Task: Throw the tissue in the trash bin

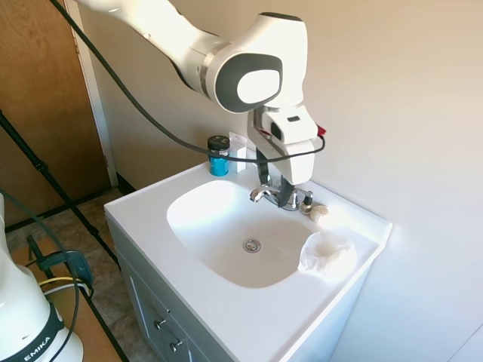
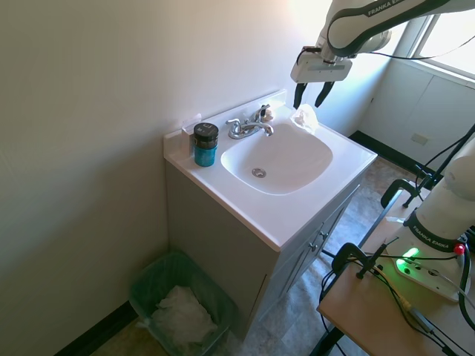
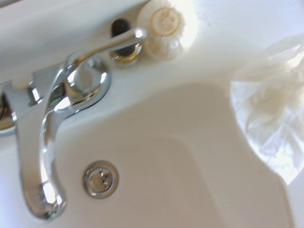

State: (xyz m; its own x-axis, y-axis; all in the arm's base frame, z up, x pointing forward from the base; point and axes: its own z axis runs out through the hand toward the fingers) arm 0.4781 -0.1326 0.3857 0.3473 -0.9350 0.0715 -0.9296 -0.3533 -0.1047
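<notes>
The hand [image 2: 312,95] is hung in the air above the back of the sink, dark fingers spread apart and pointed down with nothing pinched between them, so the grab pretty clearly hasn't been made yet. In the first exterior view it's moving over the shiny chrome faucet [image 1: 273,194], which puts it a bit off to the side of the target, not straight above it.

The tissue, a crumpled wad of thin white paper [image 1: 327,252], is sat on the white counter [image 1: 249,320] at the basin's rim, on the right side, nearer the back corner. It's probably left there loose, since nothing is pinning it and it looks soft enough to be squashed easily. Just beside it, closer to the wall, a small round tan soap-like lump [image 1: 319,213] and a little dark bottle [image 1: 307,202] are tucked behind the faucet, so a sloppy descent could get those knocked.

Room-wise: open air above the tissue, counter edge close on the outer side, so it could get nudged off. A blue jar with a black lid [image 2: 205,144] is kept well apart at the far end. The green mesh trash bin [image 2: 182,304] is down on the floor beside the cabinet, already lined with white paper, and a long swing across the sink will be needed.
</notes>
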